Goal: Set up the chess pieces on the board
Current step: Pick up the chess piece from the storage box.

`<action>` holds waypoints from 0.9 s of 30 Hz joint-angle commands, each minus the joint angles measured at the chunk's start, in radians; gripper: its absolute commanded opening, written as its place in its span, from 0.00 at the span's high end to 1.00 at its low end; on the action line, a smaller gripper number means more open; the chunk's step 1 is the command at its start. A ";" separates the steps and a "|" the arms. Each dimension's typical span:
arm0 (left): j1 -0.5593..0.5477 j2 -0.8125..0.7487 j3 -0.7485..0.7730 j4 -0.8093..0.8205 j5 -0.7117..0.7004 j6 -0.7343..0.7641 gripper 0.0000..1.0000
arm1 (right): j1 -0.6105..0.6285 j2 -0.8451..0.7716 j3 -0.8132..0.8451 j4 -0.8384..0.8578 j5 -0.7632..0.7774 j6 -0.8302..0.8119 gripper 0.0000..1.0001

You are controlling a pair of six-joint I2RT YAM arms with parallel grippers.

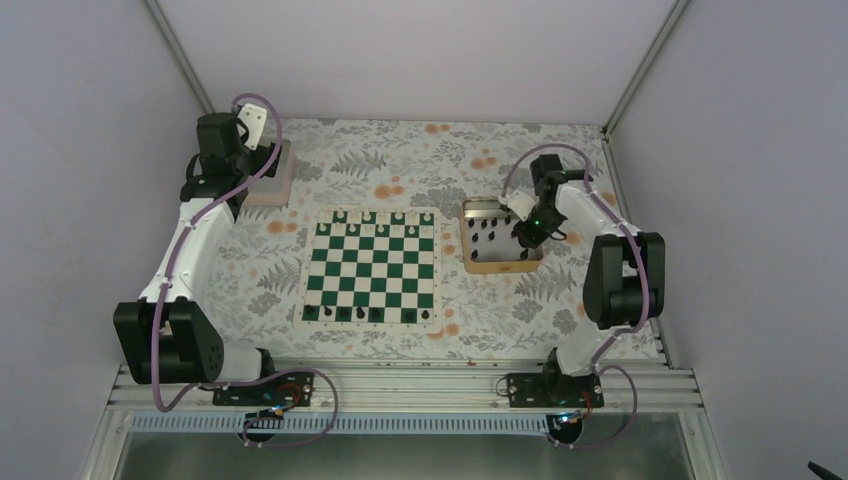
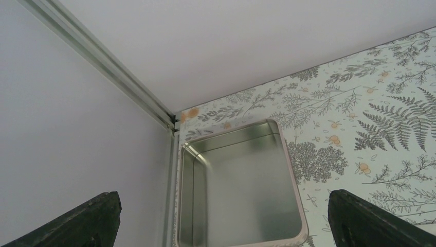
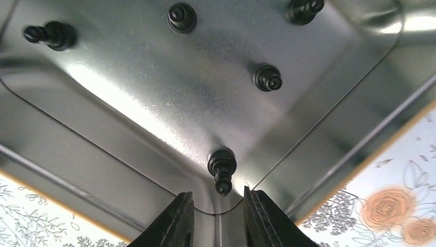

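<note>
The green and white board (image 1: 371, 264) lies in the middle of the table. Several black chess pieces (image 1: 375, 314) stand on its near row. More black pieces (image 1: 489, 237) stand in the gold-rimmed tray (image 1: 468, 240) to its right. My right gripper (image 1: 524, 238) hangs over that tray. In the right wrist view it (image 3: 218, 206) is open by a narrow gap, and one black piece (image 3: 222, 165) stands in the tray corner with its top just at the fingertips (image 3: 180, 213), untouched. My left gripper (image 1: 256, 160) is wide open and empty over the pale tray.
Pale pieces (image 1: 368, 216) line the board's far row. The pale pinkish tray (image 1: 280, 178) sits at the back left by the wall; its inside shows empty in the left wrist view (image 2: 295, 206). Enclosure walls and metal posts (image 2: 118, 77) stand close round the table.
</note>
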 commanded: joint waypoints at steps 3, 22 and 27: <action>0.006 -0.029 -0.019 0.010 0.012 -0.008 0.00 | -0.008 0.040 -0.057 0.052 0.053 -0.006 0.72; 0.006 -0.032 -0.017 0.007 0.007 -0.005 0.00 | -0.009 0.085 -0.079 0.100 0.069 -0.010 0.74; 0.007 -0.030 -0.015 0.007 0.005 -0.003 0.00 | -0.009 0.084 -0.070 0.096 0.051 -0.015 0.82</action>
